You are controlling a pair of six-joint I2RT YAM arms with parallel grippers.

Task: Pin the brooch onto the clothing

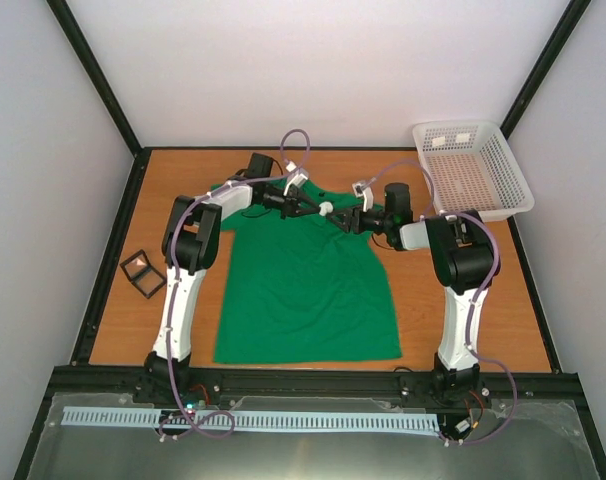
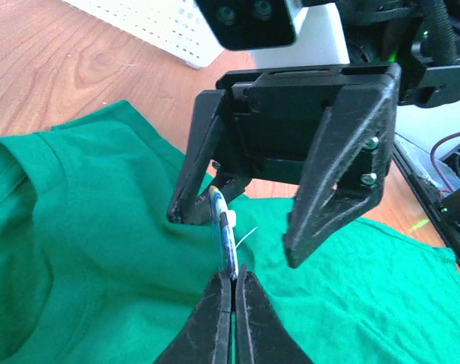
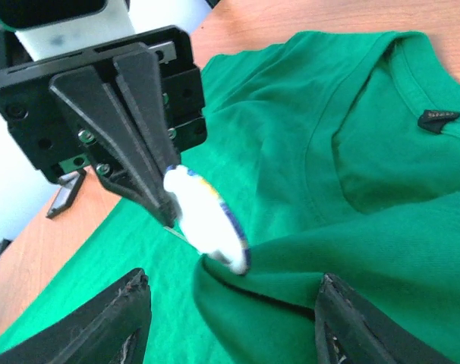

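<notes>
Now | left hand [image 2: 231, 280] is pinching brooch [image 2: 224, 227] edge-on | right hand [image 3: 230, 303] is gaping wide opposite, over T-shirt [image 3: 382, 250] | white basket [image 1: 480, 213] is sitting upper right, contents unclear

the left gripper [image 2: 231, 279] has its fingers pressed together on the brooch [image 2: 225, 231], held edge-on above the green shirt [image 2: 78, 250]. facing it, the right gripper [image 2: 241, 236] is spread wide, one finger touching a raised fold of shirt beside the brooch. a white basket [image 2: 154, 26] sits on the wooden worktop [image 2: 55, 68] behind.
</notes>
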